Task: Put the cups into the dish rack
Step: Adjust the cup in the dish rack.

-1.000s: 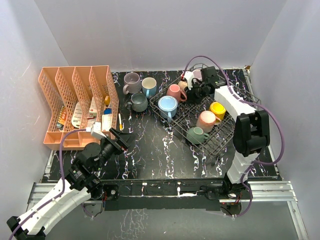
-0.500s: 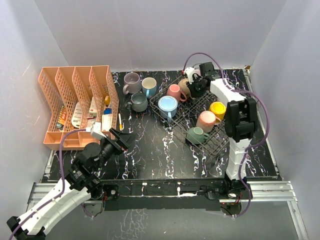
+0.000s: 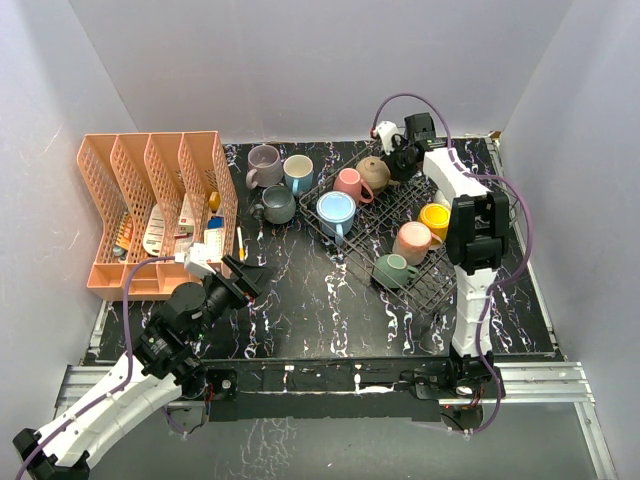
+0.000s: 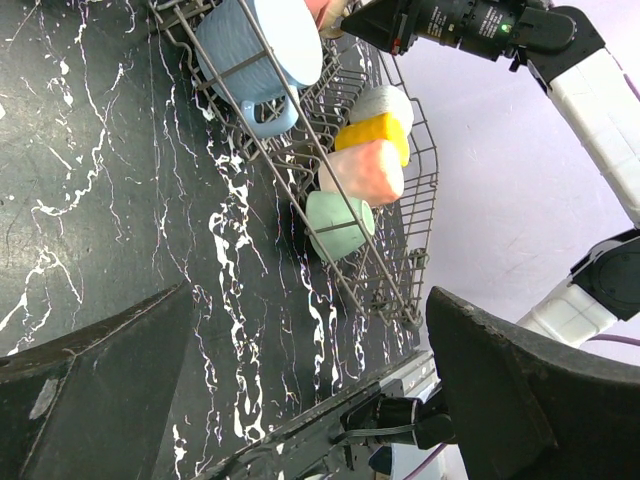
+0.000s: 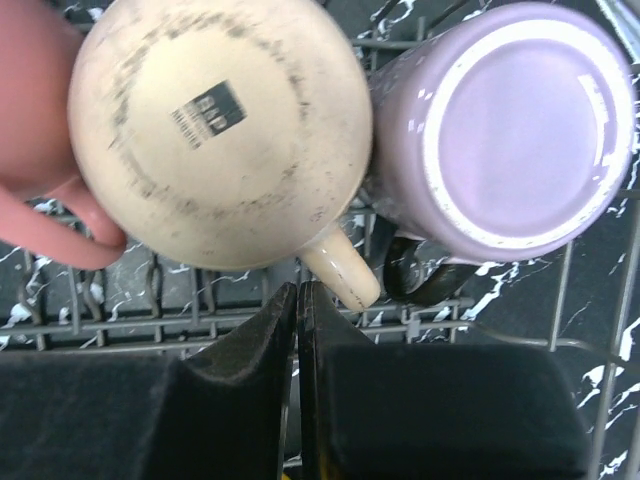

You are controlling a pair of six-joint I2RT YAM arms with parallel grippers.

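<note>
The dish rack (image 3: 440, 272) lies right of centre and holds several cups: light blue (image 3: 335, 210), pink (image 3: 350, 184), tan (image 3: 374, 172), yellow (image 3: 435, 218), peach (image 3: 412, 240) and green (image 3: 392, 270). My right gripper (image 3: 395, 162) hangs over the rack's far end, shut and empty. In the right wrist view its tips (image 5: 300, 292) sit just beside the handle of the upside-down tan cup (image 5: 220, 130), with a mauve cup (image 5: 510, 130) next to it. My left gripper (image 3: 245, 280) stands open over the table, left of the rack (image 4: 400, 250), holding nothing.
Three cups stand on the table behind and left of the rack: mauve (image 3: 264, 163), blue-and-white (image 3: 298, 172) and dark grey (image 3: 275, 205). An orange divided organiser (image 3: 155, 210) with small items fills the left side. Walls close in on three sides.
My right gripper has drawn back from over the tan cup toward the rack's far end; the tan cup now shows in the rack. The left arm has barely shifted.
</note>
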